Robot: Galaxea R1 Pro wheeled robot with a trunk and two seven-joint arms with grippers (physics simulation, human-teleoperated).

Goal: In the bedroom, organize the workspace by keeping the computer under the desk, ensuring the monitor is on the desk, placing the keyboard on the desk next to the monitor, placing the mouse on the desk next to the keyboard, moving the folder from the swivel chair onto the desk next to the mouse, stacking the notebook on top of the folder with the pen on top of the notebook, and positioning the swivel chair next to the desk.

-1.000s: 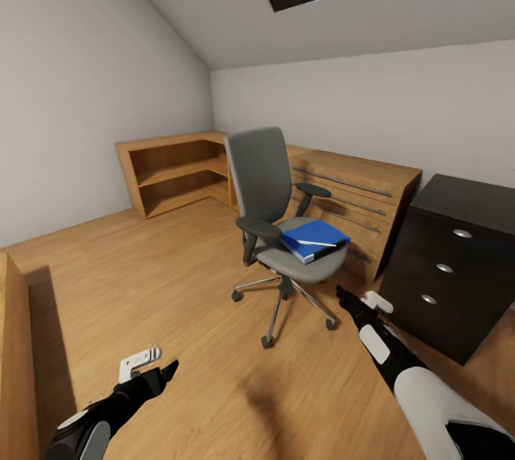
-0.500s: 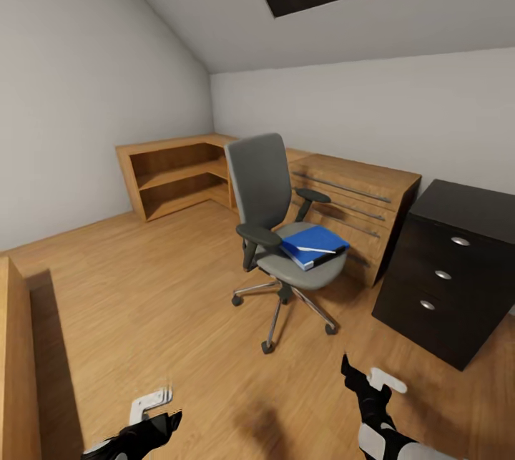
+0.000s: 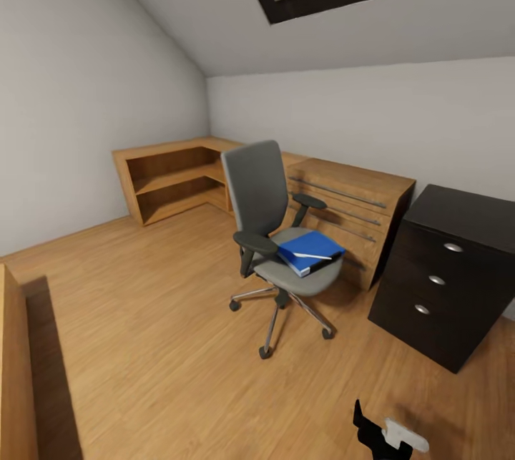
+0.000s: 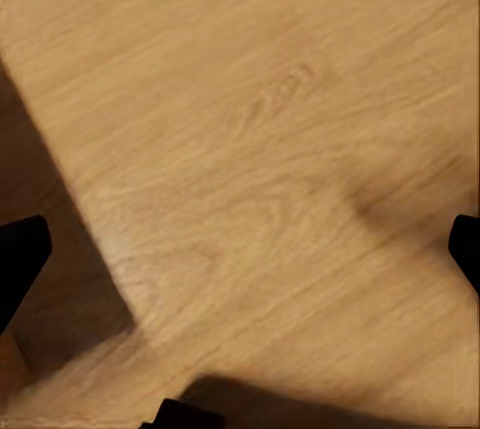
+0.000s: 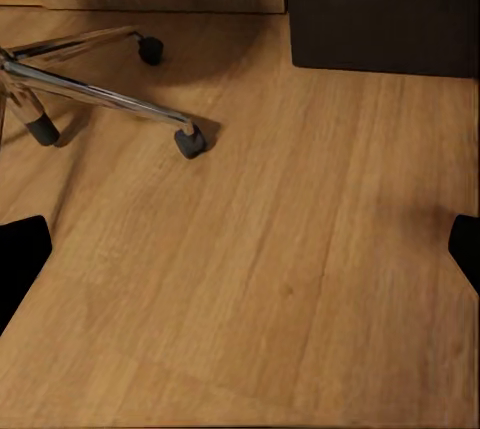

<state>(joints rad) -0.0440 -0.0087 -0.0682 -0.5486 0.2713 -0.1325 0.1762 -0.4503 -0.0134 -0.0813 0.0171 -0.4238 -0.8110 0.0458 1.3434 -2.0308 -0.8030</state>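
Head view: the right tool (image 3: 386, 431) sits low at the frame edge, can't tell its gap from here. Well ahead of it, the swivel chair (image 3: 275, 220) carries the blue folder (image 3: 309, 252) with the pen (image 3: 310, 255) lying on top. The folder looks stiff and chunky, so I'd grab a long edge.

Left wrist view: left tool (image 4: 240, 249) fingers wide apart over bare floor (image 4: 260, 149).

Right wrist view: right tool (image 5: 240, 249) fingers spread, nothing held; chair casters just ahead, black surface's pedestal (image 5: 380, 9) beyond. Its three drawers are closed, contents unknown.

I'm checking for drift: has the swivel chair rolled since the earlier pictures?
No. The swivel chair keeps its place against the wooden chest behind it; the camera moved.
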